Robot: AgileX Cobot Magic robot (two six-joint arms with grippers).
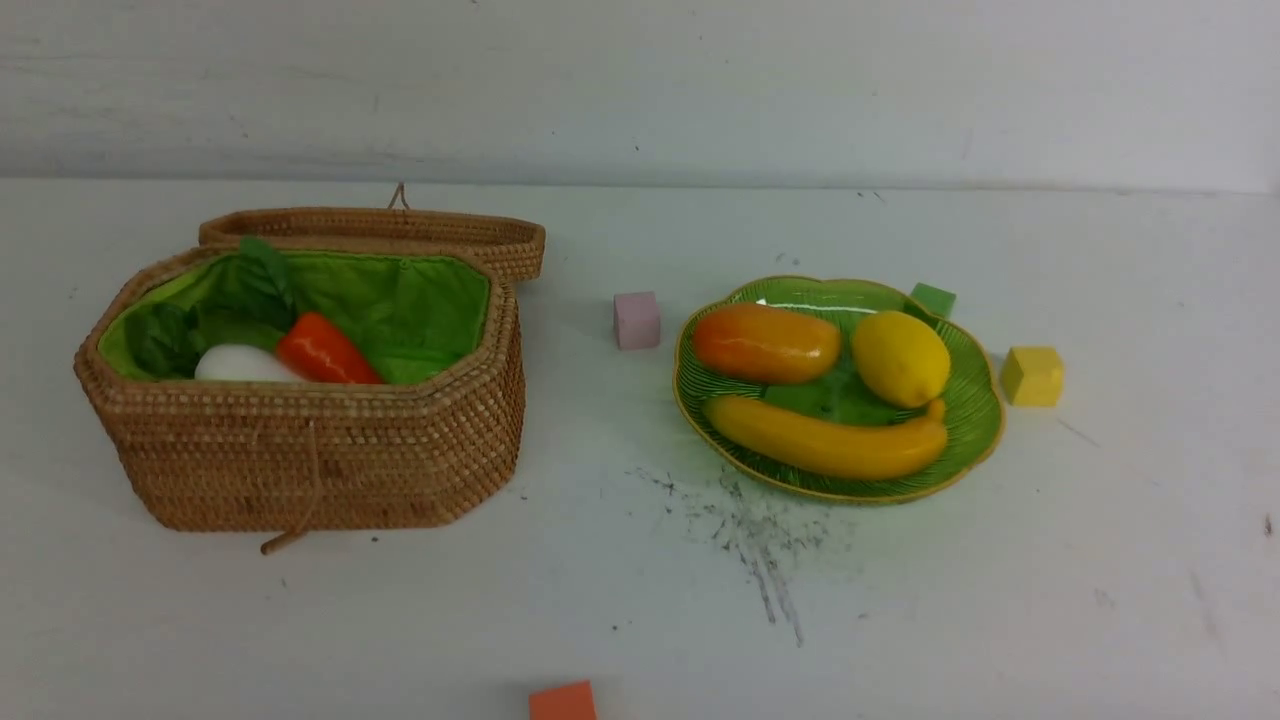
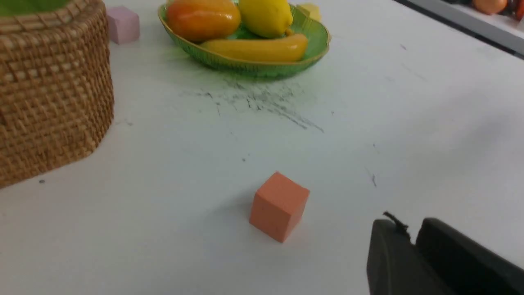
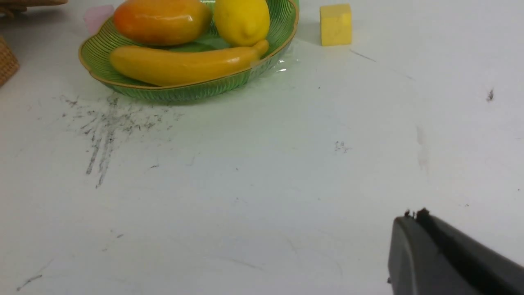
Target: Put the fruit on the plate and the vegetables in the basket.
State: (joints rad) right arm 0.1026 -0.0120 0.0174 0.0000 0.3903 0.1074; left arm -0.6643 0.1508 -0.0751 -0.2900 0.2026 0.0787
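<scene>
The fruit lies on the green plate (image 1: 975, 425) at the right: a mango (image 1: 765, 343), a lemon (image 1: 900, 358) and a banana (image 1: 825, 445). At the left the wicker basket (image 1: 320, 460) stands with its lid folded back. Inside it show a white radish (image 1: 240, 365), an orange carrot (image 1: 325, 350) and dark green leaves (image 1: 170, 340). Neither arm shows in the front view. My left gripper (image 2: 411, 231) is part open and empty over the near table, beside an orange cube (image 2: 279, 206). My right gripper (image 3: 413, 217) is shut and empty, well short of the plate (image 3: 184, 92).
Small cubes stand on the table: pink (image 1: 637, 320) between basket and plate, green (image 1: 932, 298) behind the plate, yellow (image 1: 1032, 375) to its right, orange (image 1: 562, 702) at the near edge. Dark scuff marks (image 1: 750, 530) lie in front of the plate.
</scene>
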